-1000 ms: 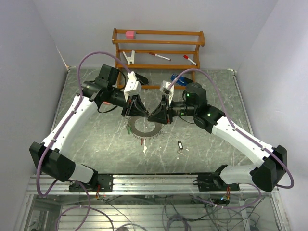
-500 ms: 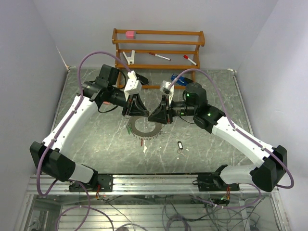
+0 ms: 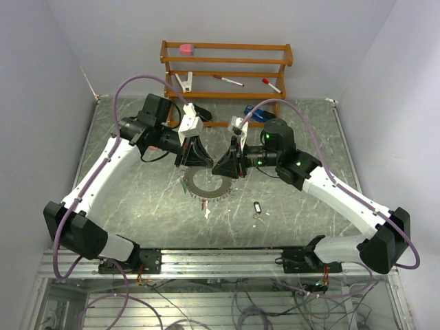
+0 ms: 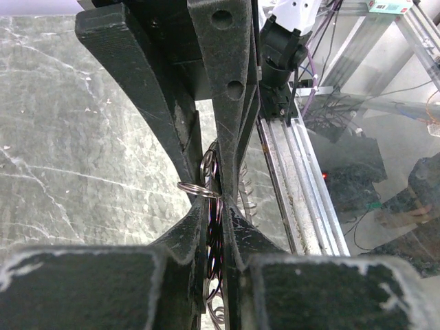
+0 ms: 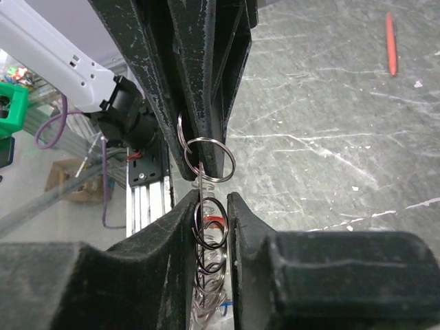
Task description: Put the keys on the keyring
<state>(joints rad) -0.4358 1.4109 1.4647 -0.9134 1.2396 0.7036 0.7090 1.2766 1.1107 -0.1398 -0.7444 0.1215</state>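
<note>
Small metal key with a black plastic tag [image 3: 258, 206] is lying loose on the grey-green marbled tabletop [image 3: 137, 199], near side, well apart from both grippers. Large thin grey toothed metal keyring [image 3: 203, 183] is held up in the air above mid-table just beyond it, far rim at the two grippers. Left gripper [image 3: 198, 165] is pinching that rim, fingers pressed almost together on it. Right gripper [image 3: 221, 169] is opening around it from the opposite side, tips close to the left's. Small steel split rings [image 5: 210, 159] are bunching between the fingers. Wooden rack [image 3: 227, 62] is standing at the back.
</note>
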